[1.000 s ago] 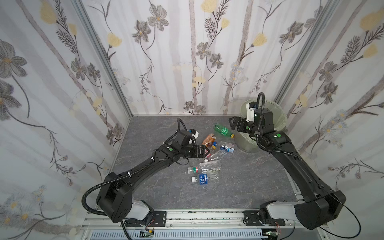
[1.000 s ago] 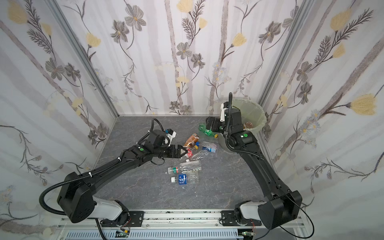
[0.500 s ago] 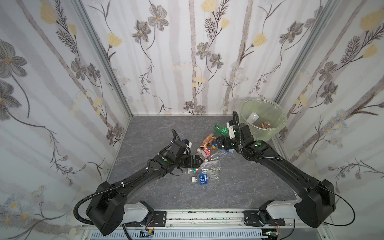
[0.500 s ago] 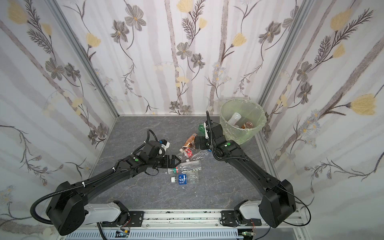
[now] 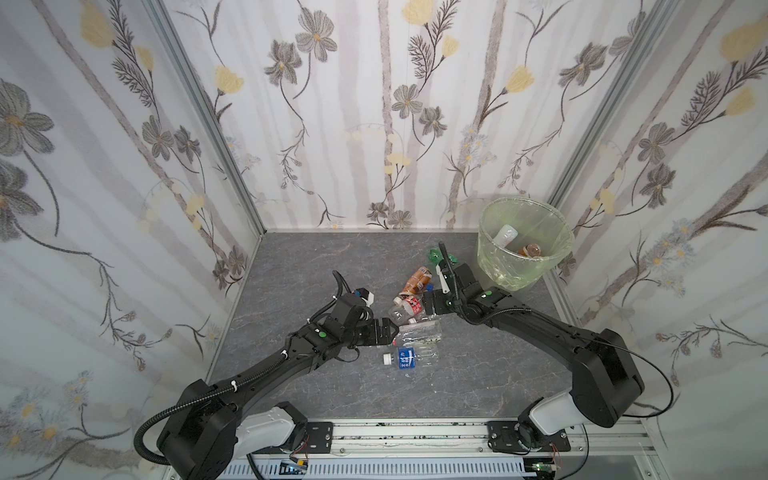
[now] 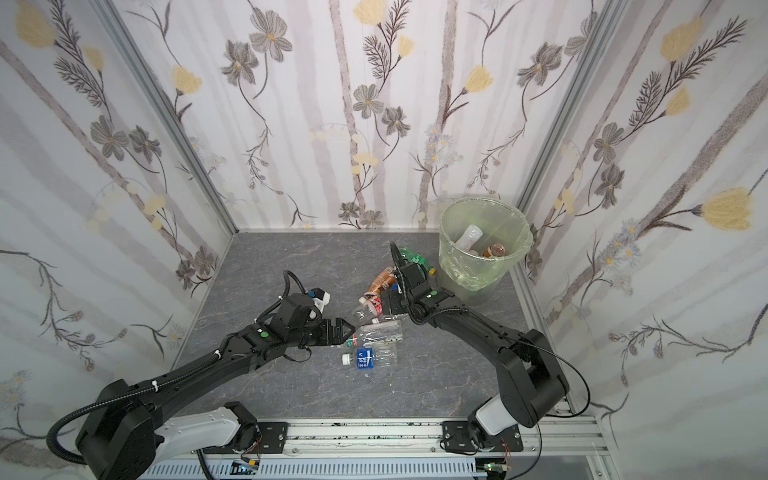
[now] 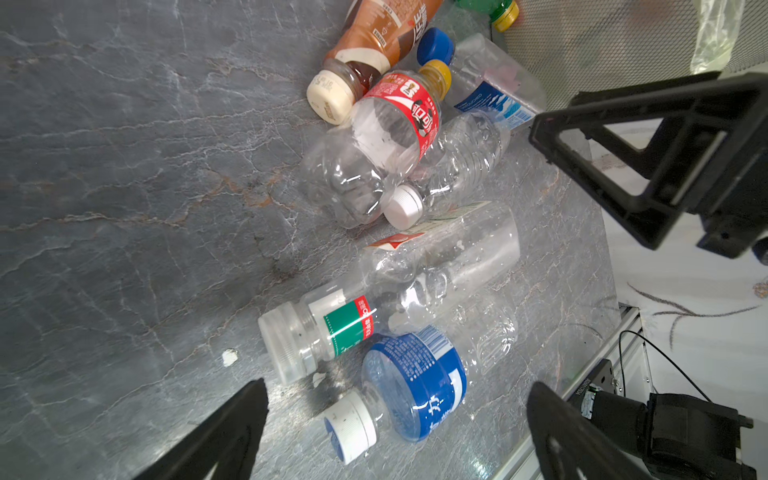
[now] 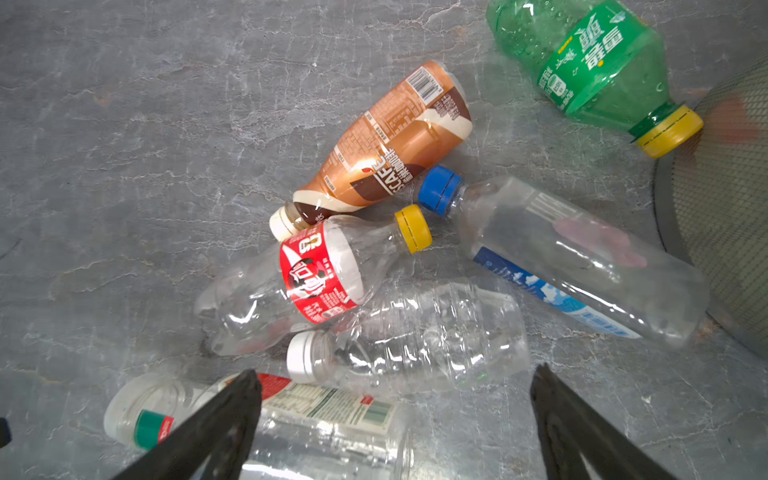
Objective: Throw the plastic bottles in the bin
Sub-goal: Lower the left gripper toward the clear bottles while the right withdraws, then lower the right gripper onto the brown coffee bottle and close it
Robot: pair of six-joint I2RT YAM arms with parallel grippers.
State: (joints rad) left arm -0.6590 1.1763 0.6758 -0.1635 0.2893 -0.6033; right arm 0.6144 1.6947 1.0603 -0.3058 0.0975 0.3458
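Right tool (image 8: 395, 378): jaws spread wide, nothing in them, low over the heap. Just past its fingertips, low centre of the right wrist view, lies a ribbed clear bottle (image 8: 415, 336), white cap toward the left of the frame. Its long axis runs left-right across that frame, along the line on which the jaws close. Judgement: closing as it stands would catch it end to end, so a wrist turn looks needed to take it across the belly.

Left tool (image 7: 395, 395): also wide open and empty. A blue-label bottle (image 7: 415, 386) shows between its fingers at the bottom of the left wrist view, slanting from its cap at lower left to upper right. The tool's height above it is not readable. A green-band bottle (image 7: 395, 291) lies just above it in the frame, touching it.

Outward: the plastic bottles (image 5: 411, 307) are heaped mid-desk (image 5: 311, 266), at the centre of both top views. The bin (image 5: 515, 274) stands upright at upper right. The right arm is the nearer to it.

View differences:
- Only the top views look into the bin, where there is a pale bottle and a brown one.
- The right wrist view best shows the green bottle (image 8: 590, 62), its yellow cap against or just beside the bin's wall. In the top views the right arm half hides it.
- The left wrist view also catches the right tool, at its upper right, facing across the heap.
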